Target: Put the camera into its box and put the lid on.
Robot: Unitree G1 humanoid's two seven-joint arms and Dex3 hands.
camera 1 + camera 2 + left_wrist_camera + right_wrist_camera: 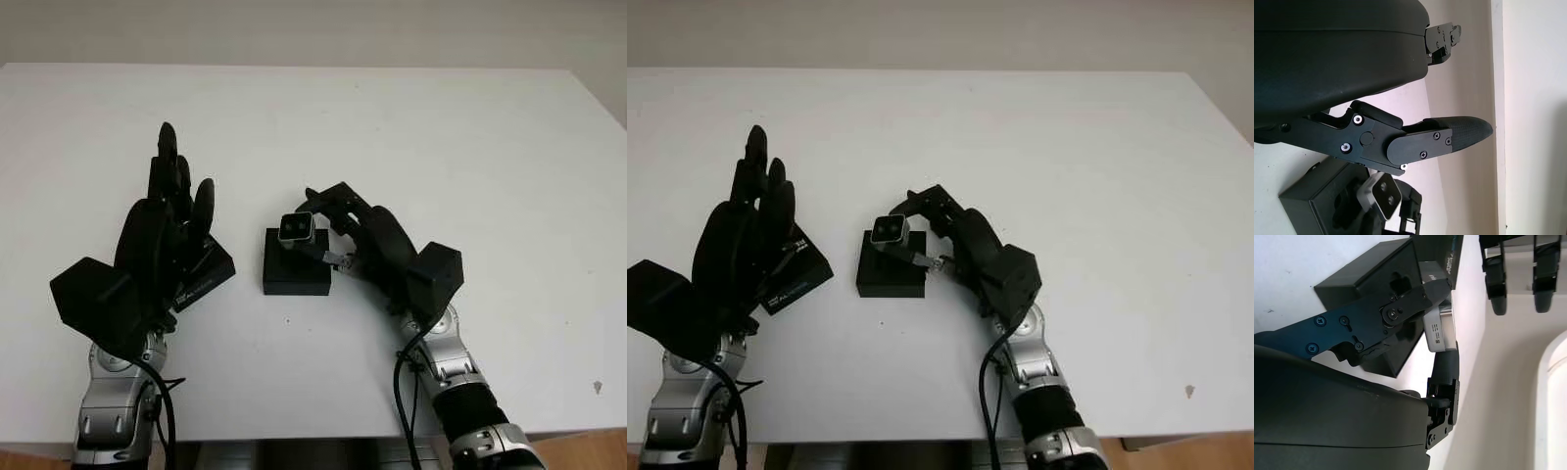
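Camera (296, 228): small silver-grey cube, dark front face with two round lenses. It sits just above centre of the head view, pinched in the right hand (333, 230), fingers clamped on its sides, directly over the black box (296, 264). Box is square and matte and stands on the white table (441, 137). Left hand (162, 230) is raised at centre left, open, holding nothing. The flat black lid (208, 270) lies beside it on the table, white lettering on its edge.
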